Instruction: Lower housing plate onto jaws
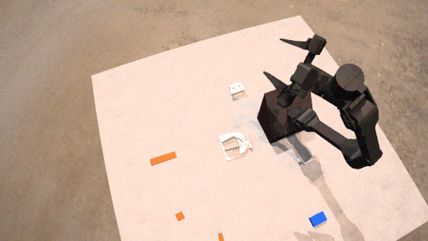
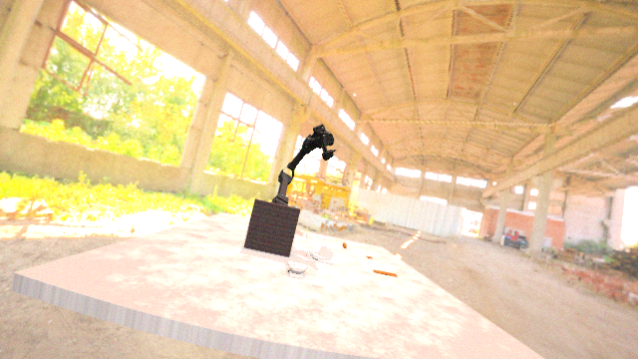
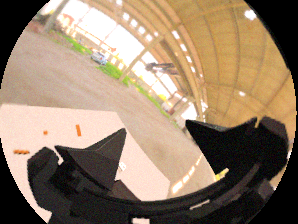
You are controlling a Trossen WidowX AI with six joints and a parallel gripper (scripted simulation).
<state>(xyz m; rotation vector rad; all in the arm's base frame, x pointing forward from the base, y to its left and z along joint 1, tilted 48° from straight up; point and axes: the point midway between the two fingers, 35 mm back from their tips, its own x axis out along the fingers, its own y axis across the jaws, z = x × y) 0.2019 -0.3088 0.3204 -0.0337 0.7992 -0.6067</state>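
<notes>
The small white housing plate (image 1: pixel 237 88) (image 2: pixel 297 267), with two round marks on top, sits apart from the larger white base with its jaws (image 1: pixel 245 144) (image 2: pixel 323 254). The base is a squarish frame with curved parts at one side; the pins and stubs are too small to make out. My gripper (image 1: pixel 272 55) (image 3: pixel 156 127) is wide open and empty, raised high above the table, beyond the dark box and away from both white parts. In the exterior view its fingers are too small to judge.
A dark box (image 1: pixel 267 117) (image 2: pixel 272 227) stands beside the white parts, under the arm. An orange bar (image 1: pixel 163 158) (image 2: pixel 385 273), an orange square (image 1: pixel 180 216) and another orange piece (image 1: pixel 221 237) lie on the white table (image 1: pixel 150 100). A blue block (image 1: pixel 317 219) lies near one edge.
</notes>
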